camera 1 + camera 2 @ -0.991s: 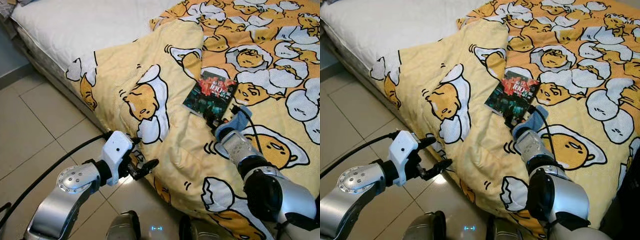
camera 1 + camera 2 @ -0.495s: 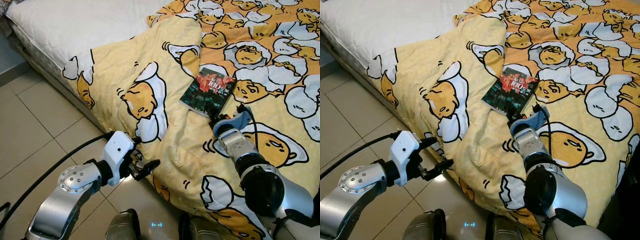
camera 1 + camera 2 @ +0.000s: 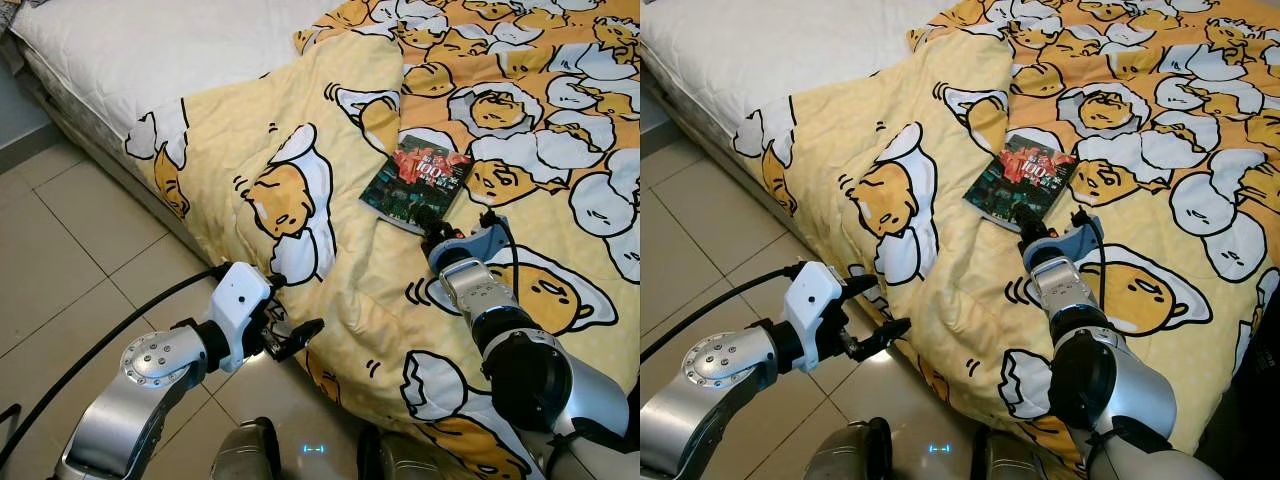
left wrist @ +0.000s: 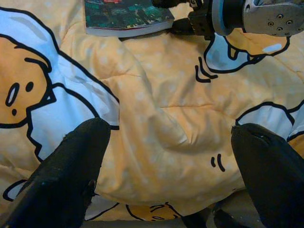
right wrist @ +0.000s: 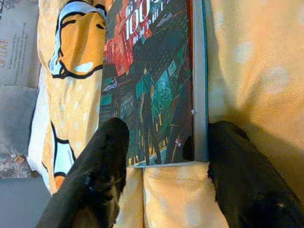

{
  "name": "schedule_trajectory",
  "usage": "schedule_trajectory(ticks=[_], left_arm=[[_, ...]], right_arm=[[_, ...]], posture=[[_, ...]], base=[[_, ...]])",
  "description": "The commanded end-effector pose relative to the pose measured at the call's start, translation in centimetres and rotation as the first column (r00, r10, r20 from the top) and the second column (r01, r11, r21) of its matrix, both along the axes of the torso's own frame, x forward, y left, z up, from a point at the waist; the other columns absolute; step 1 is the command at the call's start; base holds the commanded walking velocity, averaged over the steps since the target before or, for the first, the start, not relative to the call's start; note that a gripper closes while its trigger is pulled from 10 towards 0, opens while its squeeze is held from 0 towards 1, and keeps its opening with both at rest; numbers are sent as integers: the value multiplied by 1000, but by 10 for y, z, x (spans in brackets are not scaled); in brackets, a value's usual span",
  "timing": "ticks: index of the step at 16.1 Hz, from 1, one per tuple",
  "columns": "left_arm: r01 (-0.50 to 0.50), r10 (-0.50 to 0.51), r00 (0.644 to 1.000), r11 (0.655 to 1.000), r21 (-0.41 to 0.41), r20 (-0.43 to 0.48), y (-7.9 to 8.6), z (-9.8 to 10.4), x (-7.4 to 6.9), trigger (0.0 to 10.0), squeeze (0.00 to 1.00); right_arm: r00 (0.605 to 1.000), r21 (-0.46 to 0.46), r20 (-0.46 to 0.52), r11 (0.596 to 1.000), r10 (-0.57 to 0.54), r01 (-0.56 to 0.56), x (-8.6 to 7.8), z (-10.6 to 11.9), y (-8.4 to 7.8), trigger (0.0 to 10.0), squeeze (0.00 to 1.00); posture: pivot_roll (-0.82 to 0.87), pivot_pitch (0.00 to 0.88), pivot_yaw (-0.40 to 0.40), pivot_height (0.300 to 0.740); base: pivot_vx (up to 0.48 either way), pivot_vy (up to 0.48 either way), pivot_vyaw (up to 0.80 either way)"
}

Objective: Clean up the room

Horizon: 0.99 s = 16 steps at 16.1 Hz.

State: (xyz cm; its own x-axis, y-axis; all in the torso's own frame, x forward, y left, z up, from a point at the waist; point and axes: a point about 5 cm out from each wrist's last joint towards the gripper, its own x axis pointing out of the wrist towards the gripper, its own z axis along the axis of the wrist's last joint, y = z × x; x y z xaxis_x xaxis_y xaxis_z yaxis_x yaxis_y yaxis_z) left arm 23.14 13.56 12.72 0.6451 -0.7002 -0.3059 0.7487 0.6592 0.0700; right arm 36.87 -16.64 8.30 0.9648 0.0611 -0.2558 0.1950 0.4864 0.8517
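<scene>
Black fingers of the right gripper [image 5: 156, 161] are spread apart at the near corner of the book [image 5: 152, 80], one finger on the cover, the other by the page-edge side; not clamped on it, nothing held. Book has a dark cover with red and teal art, lies flat on the yellow cartoon-egg blanket [image 3: 300, 130], near where the blanket's folded-back pale underside meets the orange patterned side. Right arm reaches over the blanket from the bed's near edge. Left gripper [image 3: 285, 340] is raised beside the blanket's hanging edge, out over the tiled floor [image 3: 60, 260], fingers wide apart, empty; its wrist view looks across blanket folds toward the book and right gripper. White mattress [image 3: 150, 50] is bare beyond the blanket.
</scene>
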Motion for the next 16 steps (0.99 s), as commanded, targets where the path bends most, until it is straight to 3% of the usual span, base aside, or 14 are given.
schedule_trajectory(ticks=[1,12,16], left_arm=[[14,-14,1000,1000,-2,-10,-3,-1,-2,10000,820],[8,-8,1000,1000,5,-4,-2,-2,0,10000,820],[-5,5,1000,1000,-1,2,-1,-2,-2,10000,820]], right_arm=[[1000,-4,10,1000,20,-20,1,2,2,0,0],[1000,-5,12,1000,19,-19,0,1,3,0,0],[998,51,30,997,49,-51,-11,-13,-6,0,0]], posture=[[152,223,-14,740],[149,216,-17,740],[136,197,-27,740]], base=[[0,0,0],[0,0,0],[0,0,0]])
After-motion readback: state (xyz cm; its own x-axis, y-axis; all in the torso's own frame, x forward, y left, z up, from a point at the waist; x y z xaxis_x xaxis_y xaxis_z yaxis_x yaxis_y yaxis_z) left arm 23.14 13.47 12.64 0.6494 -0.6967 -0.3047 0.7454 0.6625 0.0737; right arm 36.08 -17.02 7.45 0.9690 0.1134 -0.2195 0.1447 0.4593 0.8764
